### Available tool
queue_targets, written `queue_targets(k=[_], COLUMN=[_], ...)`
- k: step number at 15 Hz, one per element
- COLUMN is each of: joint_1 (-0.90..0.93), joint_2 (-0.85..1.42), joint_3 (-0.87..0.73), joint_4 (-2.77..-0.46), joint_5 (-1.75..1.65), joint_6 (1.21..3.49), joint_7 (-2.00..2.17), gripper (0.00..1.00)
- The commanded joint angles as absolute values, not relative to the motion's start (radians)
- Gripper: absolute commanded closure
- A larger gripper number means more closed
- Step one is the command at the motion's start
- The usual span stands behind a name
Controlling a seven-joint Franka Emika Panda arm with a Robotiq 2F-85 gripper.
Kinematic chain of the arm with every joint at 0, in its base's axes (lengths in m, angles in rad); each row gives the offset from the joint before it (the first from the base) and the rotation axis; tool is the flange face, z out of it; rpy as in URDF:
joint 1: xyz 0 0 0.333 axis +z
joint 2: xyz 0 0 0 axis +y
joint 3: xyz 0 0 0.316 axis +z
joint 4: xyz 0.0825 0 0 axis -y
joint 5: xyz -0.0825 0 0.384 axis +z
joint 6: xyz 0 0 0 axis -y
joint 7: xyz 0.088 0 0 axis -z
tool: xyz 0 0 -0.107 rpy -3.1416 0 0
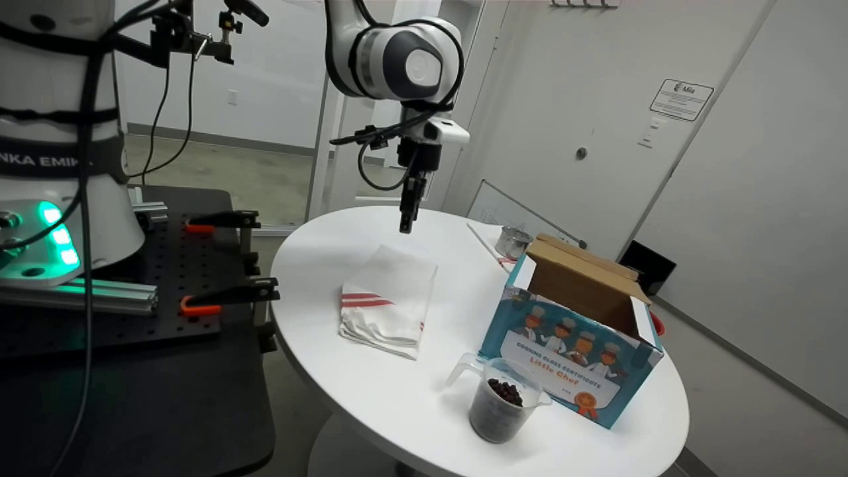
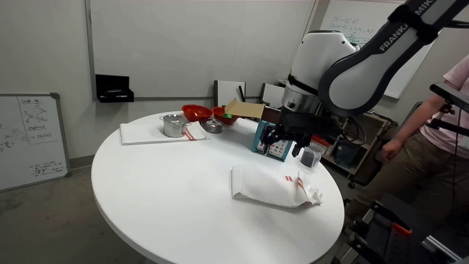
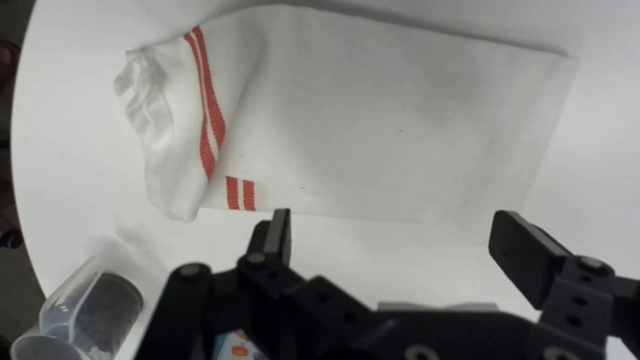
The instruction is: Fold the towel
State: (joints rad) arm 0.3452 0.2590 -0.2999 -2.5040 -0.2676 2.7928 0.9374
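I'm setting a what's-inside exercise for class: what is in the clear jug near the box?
The clear jug holds small dark pieces, their top seen in an exterior view. What lies deeper in the middle is covered by them.

Round white table (image 2: 165, 194), from my position
Towel (image 2: 265, 186): 12 o'clock. Measuring cup (image 2: 310, 157), box (image 2: 280, 149): 2. Red bowls (image 2: 196, 113), lid (image 2: 213, 126): 1. Second cloth (image 2: 144, 134): 1.

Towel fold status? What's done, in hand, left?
Done: the towel looks partly folded; layered edges show in an exterior view, and red stripes appear at two spots in the wrist view.
In hand: nothing; the gripper is open, apart from the towel.
Left: probably straightening the crumpled end; whether further folds are wanted can't be told.
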Motion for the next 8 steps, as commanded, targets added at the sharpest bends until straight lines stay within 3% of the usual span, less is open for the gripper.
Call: queue_targets(k=[1,8], joint_1=[0.325,0.269], joint_2=[0.278,0.397], joint_3=[-0.228,-0.105], joint_4=[-2.446,-2.319], joint_5=[-0.272,-0.157], joint_6=[2.750,2.738], joint_7=[0.998,0.982], gripper=[0.00,0.00])
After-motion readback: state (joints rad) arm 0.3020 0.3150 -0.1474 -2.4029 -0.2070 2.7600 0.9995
